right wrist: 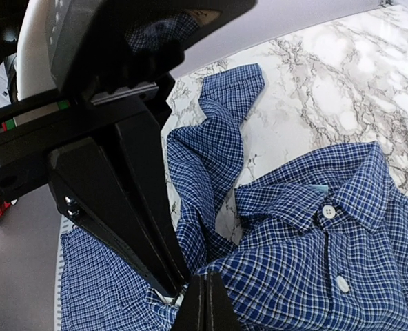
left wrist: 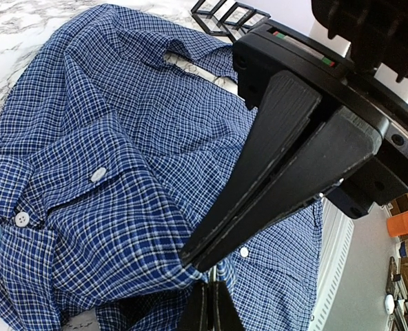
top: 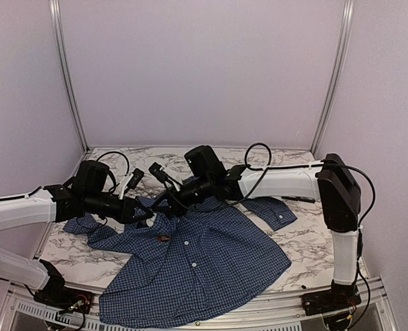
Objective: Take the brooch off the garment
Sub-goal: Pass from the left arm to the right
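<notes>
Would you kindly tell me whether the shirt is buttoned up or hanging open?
Buttoned, as far as visible: on the shirt, a white button closes the collar, and the placket below lies shut.

Dark blue all the way: the shirt (top: pixel 204 262) showed a fine check of navy crossed with thin white lines, and where the cloth bunched the blue ran brighter, almost royal. Small white buttons (left wrist: pixel 98 174) dotted the placket. A pale blue tag (right wrist: pixel 320 187) peeped inside the collar. One tiny reddish-brown spot (top: pixel 164 238) broke the check on the front. The table (top: pixel 307 241) was white marble with grey veins. The left gripper (left wrist: pixel 209 307) was matt black, the right gripper (right wrist: pixel 205 303) the same. The left arm (top: pixel 18 210) and right arm (top: pixel 287 183) were white with black joints. The walls (top: pixel 204 69) were pale lilac-grey, and an orange tub (left wrist: pixel 407 222) stood out off the table.
</notes>
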Motion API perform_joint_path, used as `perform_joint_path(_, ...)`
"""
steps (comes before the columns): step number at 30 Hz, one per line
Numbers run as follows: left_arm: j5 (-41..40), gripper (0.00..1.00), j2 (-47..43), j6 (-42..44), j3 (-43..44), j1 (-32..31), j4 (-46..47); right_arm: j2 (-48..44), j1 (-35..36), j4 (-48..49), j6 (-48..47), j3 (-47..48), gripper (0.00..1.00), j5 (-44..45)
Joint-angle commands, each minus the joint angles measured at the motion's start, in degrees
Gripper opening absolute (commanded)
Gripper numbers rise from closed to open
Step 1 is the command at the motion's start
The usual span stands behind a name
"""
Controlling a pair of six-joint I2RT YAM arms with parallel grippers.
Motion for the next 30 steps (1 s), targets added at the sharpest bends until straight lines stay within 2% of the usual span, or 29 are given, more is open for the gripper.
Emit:
perform_joint_path(1,1.1,0.0,1.8,-0.5,1.2,-0.3,-0.5,0.1,-0.3,1.1,3.9,-0.6,0.0,3.4)
perform_joint_path(5,1.5,0.0,2.8,-1.3,0.8,-0.3,-0.3,-1.2,-1.2,2.7,7.3,-1.9,0.0,7.3)
perform_joint_path(18,1.3,0.0,3.0,-1.4,0.5,-0.3,-0.6,-4.3,-1.4,0.5,8.8,-3.5,0.0,19.7)
perform_joint_path(24,1.1,0.0,2.7,-1.6,0.5,-0.3,-0.8,-5.3,-1.4,0.0,10.0,-4.5,0.0,23.4)
perform_joint_path(30,-2.1,0.0,0.6,-3.5,-0.2,-0.3,2.4,-5.5,-1.3,-0.3,9.7,-4.8,0.0,21.3)
